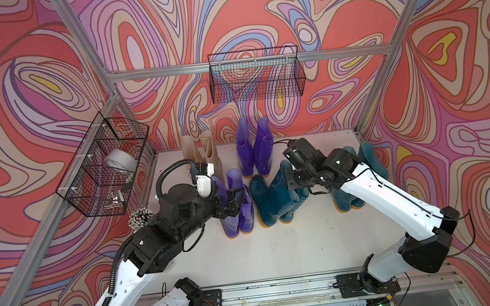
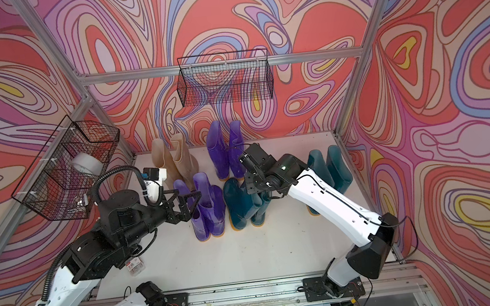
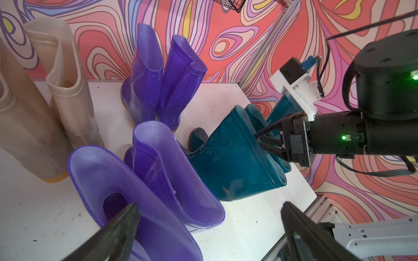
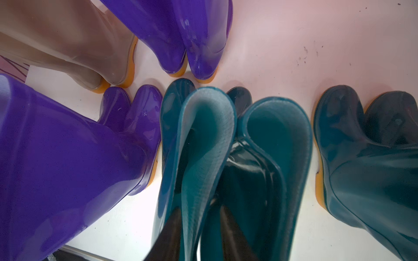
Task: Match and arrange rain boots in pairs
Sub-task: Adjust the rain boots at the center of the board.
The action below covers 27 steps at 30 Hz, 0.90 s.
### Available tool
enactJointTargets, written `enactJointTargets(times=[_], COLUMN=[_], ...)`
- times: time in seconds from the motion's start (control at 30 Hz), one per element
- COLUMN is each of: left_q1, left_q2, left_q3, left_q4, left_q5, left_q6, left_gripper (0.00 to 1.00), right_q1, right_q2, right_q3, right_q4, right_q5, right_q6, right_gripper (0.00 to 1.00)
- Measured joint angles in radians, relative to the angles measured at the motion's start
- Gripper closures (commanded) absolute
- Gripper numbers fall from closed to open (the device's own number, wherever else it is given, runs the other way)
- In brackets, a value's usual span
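Both top views: five pairs stand on the white tabletop [image 1: 279, 255]. There are glossy beige rubber boots [image 1: 208, 151] at 11 o'clock, a back pair of translucent purple rubber boots [image 1: 245, 153] at 12, and a front purple pair [image 1: 247, 218] at 9. A centre pair of dark teal rubber boots [image 1: 269, 201] has its shafts pressed together, and a side teal pair [image 1: 369, 154] stands at 3. The right gripper [image 1: 298, 185] is down at the centre teal cuffs; the left gripper [image 1: 235, 200] hangs at the front purple tops. Left wrist view: the left gripper's jaws are spread wide and hold nothing. One finger [image 3: 113, 232] is over a purple boot mouth and is likely to snag that cuff if the arm shifts. Right wrist view: the right gripper [image 4: 200, 209] has its fingers straddling one soft teal cuff wall, narrowed; truly clamped or not, cannot tell. Risks, as I judge them: the thin wall folds or slips out; dragging tips its partner; the teal toe, just beside the back purple toes, shoves that pair out of line; the wrists are near enough to clash.
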Motion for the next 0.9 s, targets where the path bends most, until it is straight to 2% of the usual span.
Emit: enactJointTargets(times=[0.17,0.33,0.47,0.67,0.83,0.9], left_q1=[0.0,0.0,0.0,0.0,0.0,0.0], left_q2=[0.0,-0.001,-0.001,-0.001,-0.002,-0.003], left_q3=[0.0,0.0,0.0,0.0,0.0,0.0], left_q4=[0.0,0.0,0.0,0.0,0.0,-0.001], left_q5=[0.0,0.0,0.0,0.002,0.004,0.004], left_q6=[0.0,0.0,0.0,-0.005,-0.009,-0.009], left_gripper=[0.0,0.0,0.0,0.0,0.0,0.0], right_q1=[0.0,0.016,0.075,0.168,0.183,0.183], right_q2=[0.027,0.01,-0.002,-0.021,-0.049,-0.044], right_q3=[0.0,-0.025,-0.029,-0.053,-0.108,-0.105], right_q4=[0.015,0.066,0.08,0.106,0.141,0.146], right_q5=[0.023,0.024,0.045,0.13,0.162,0.163], right_q6=[0.01,0.061,0.1,0.171,0.215,0.222], right_gripper=[1.0,1.0,1.0,1.0,1.0,0.81])
